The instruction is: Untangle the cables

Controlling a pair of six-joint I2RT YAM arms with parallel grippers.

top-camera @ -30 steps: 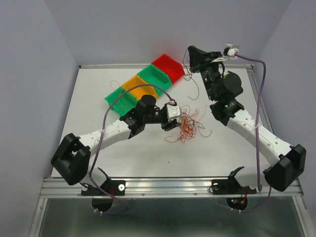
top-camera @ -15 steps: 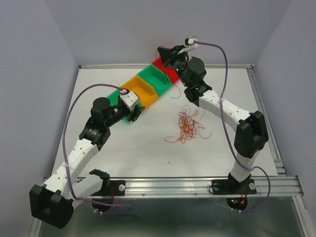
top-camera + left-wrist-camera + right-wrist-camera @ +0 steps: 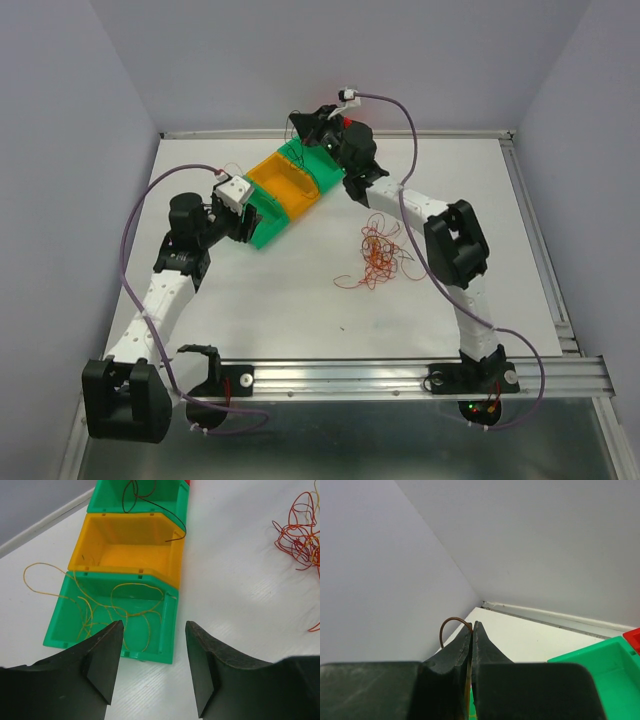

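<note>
A tangle of thin orange and red cables (image 3: 378, 252) lies on the white table right of centre; its edge shows in the left wrist view (image 3: 299, 530). My left gripper (image 3: 152, 667) is open and empty, just in front of the near green bin (image 3: 115, 615), which holds several yellowish wires (image 3: 107, 611). My right gripper (image 3: 472, 630) is shut on a thin brown wire (image 3: 447, 626) that curls out at the fingertips. In the top view it (image 3: 302, 122) hovers over the far green bin (image 3: 312, 155).
A row of bins runs diagonally: green (image 3: 262, 215), orange (image 3: 290, 185), green, red (image 3: 350, 122) mostly behind the right arm. A dark wire hangs from the right gripper over the far green bin. A loose wire (image 3: 37, 575) trails over the near bin's left rim. Walls close in at the back.
Both arms swung left. The left gripper went from the tangle to the near green bin. The right gripper moved along the back from the red bin to over the far green bin.
</note>
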